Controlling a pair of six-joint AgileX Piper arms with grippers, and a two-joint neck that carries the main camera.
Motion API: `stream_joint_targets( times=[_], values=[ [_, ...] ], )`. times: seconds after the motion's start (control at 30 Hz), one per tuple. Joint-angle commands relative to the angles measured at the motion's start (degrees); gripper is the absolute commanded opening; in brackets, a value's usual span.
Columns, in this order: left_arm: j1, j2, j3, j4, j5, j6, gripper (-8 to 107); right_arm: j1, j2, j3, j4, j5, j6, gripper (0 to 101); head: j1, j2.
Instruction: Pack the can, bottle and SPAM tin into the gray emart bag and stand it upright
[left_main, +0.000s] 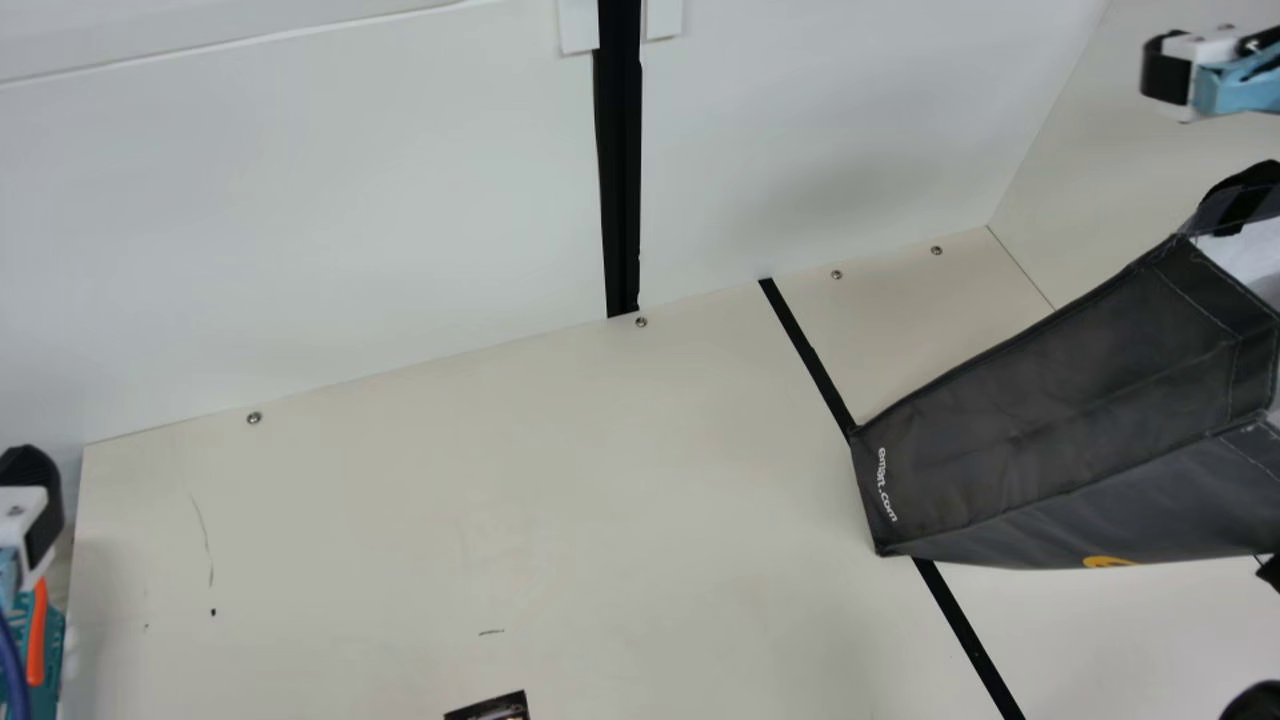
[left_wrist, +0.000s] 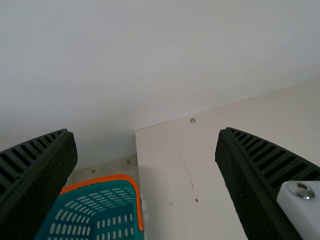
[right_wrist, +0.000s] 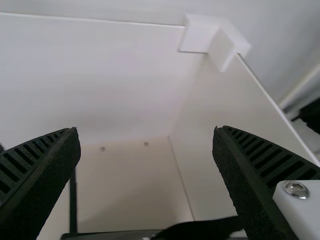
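In the main view my right gripper (left_main: 1168, 78) is at the upper right, above the gray emart bag (left_main: 1040, 410). The bag's closed end is on the table and its open rim, with a pale inside, faces the right edge. My left gripper (left_main: 35, 520) is at the left edge, far from the bag. Between the spread fingers of the left gripper (left_wrist: 145, 145) in its wrist view there is nothing. The right gripper (right_wrist: 145, 142) is likewise open and empty, with a black strap (right_wrist: 200, 229) near its fingers.
A teal basket with an orange rim (left_wrist: 107, 178) stands beside the table's left end. White walls (left_main: 350, 220) rise behind the table and at its right. Part of a dark printed thing (left_main: 495, 708) shows at the main view's bottom edge; I cannot tell what it is.
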Motion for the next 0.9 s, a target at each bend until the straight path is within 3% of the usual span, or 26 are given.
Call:
stream_joint_targets(
  times=[0.0, 0.43, 0.87],
  values=[
    [0.0, 0.0, 0.0, 0.0, 0.0, 0.0, 90, 1.5, -0.4, 0.5, 1.0, -0.1, 0.2, 95, -1.3, 0.0],
    [0.0, 0.0, 0.0, 0.0, 0.0, 0.0, 90, 9.2, -3.4, 5.3, 8.5, -0.1, 3.1, 95, -1.3, 0.0],
    [0.0, 0.0, 0.0, 0.0, 0.0, 0.0, 90, 12.0, -7.4, 11.8, 18.1, -0.1, 5.9, 95, -1.3, 0.0]
  ],
)
